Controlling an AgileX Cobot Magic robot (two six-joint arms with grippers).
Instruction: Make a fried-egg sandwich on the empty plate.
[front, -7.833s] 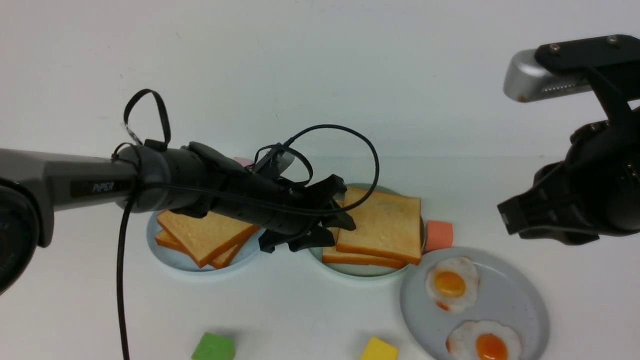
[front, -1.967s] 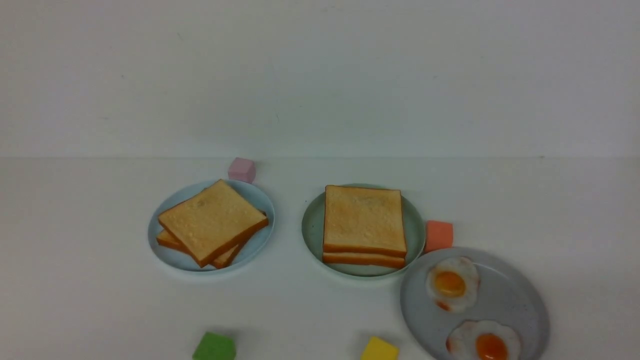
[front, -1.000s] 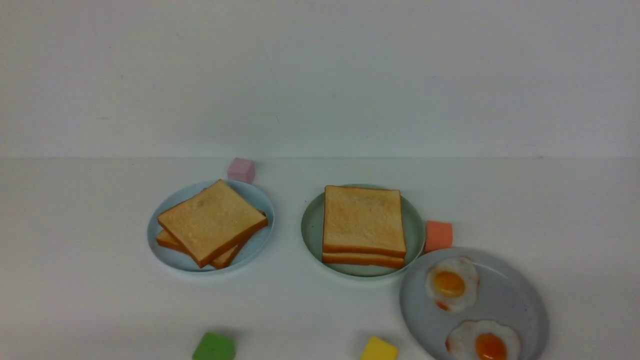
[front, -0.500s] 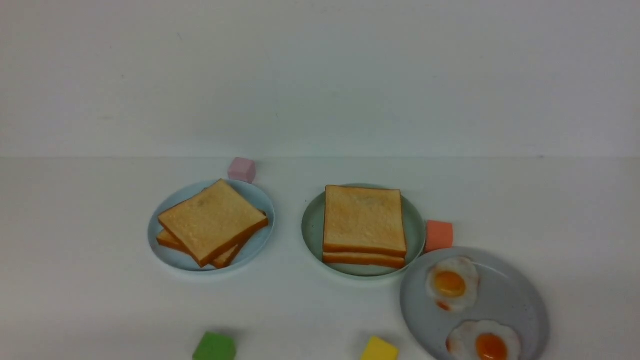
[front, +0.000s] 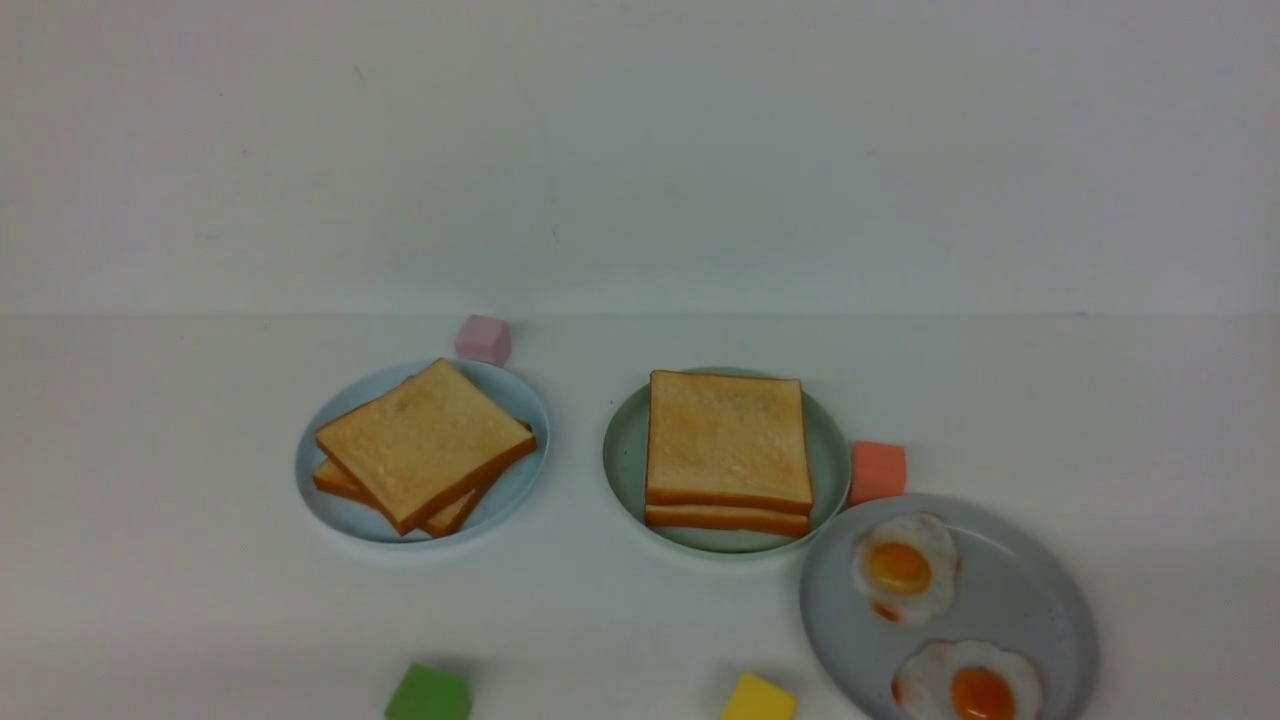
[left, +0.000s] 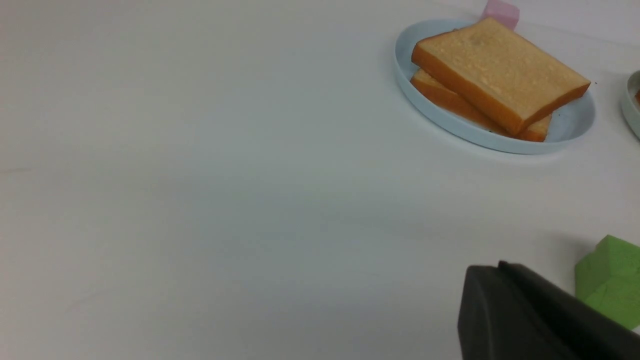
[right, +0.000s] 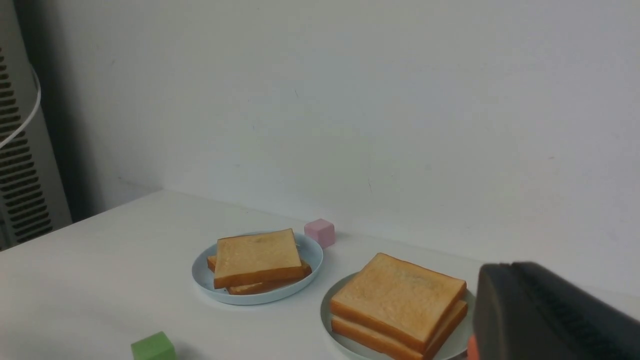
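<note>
Your sandwich stack (front: 727, 440) sits on the mint-green plate (front: 622, 455), mid desk (front: 150, 500): two square toast slices, one flat on the other, edges nearly lined up. Only the two crusts show at the near side; you cannot tell if an egg lies between them. In the right wrist view the same stack (right: 400, 300) shows its top slice turned a little off the lower one.

Just beside that plate on the right is an orange cube (front: 878, 471), close to the rim, contact unclear. Nearer you and further right is the grey plate (front: 1030, 600), its rim close to the mint-green one. It carries two fried eggs, one (front: 902, 568) at its far left and one (front: 968, 685) at the near edge, partly cut off by the frame.

To the left of the sandwich, apart from it, is the pale blue plate (front: 330, 510) with two loose toast slices (front: 425, 440), the top one turned askew over the lower. A pink cube (front: 484, 339) sits just behind that plate. A green cube (front: 428, 695) and a yellow cube (front: 758, 700) lie at the near edge of the front view, well apart.

The left fingers (left: 525, 315) show only as a dark block in the left wrist view, near the green cube, over bare desk. You cannot tell if they are apart or together. The right fingers (right: 545, 315) are likewise one dark block in the right wrist view, and again you cannot tell. Neither has anything visibly in it.
</note>
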